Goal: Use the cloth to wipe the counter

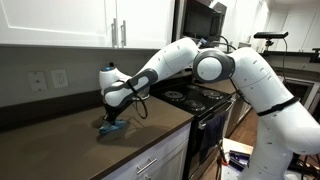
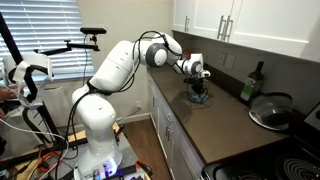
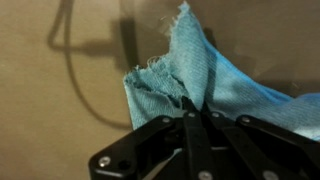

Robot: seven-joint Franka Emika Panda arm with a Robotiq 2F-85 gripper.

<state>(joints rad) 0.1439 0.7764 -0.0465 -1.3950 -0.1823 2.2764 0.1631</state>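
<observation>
A light blue cloth (image 3: 195, 70) with a frayed edge lies bunched on the brown counter (image 3: 50, 110). In the wrist view my gripper (image 3: 192, 108) is shut on the cloth, its black fingers pressed together over a fold. In both exterior views the gripper (image 1: 112, 118) (image 2: 199, 92) points down at the counter with the cloth (image 1: 111, 127) (image 2: 199, 99) under it, touching the surface.
A black stove (image 1: 195, 98) stands next to the counter, with a pan and lid (image 2: 268, 110) beside it. A dark bottle (image 2: 251, 84) stands by the wall. White cabinets (image 1: 70, 20) hang above. Wall outlets (image 1: 48, 79) sit behind the counter.
</observation>
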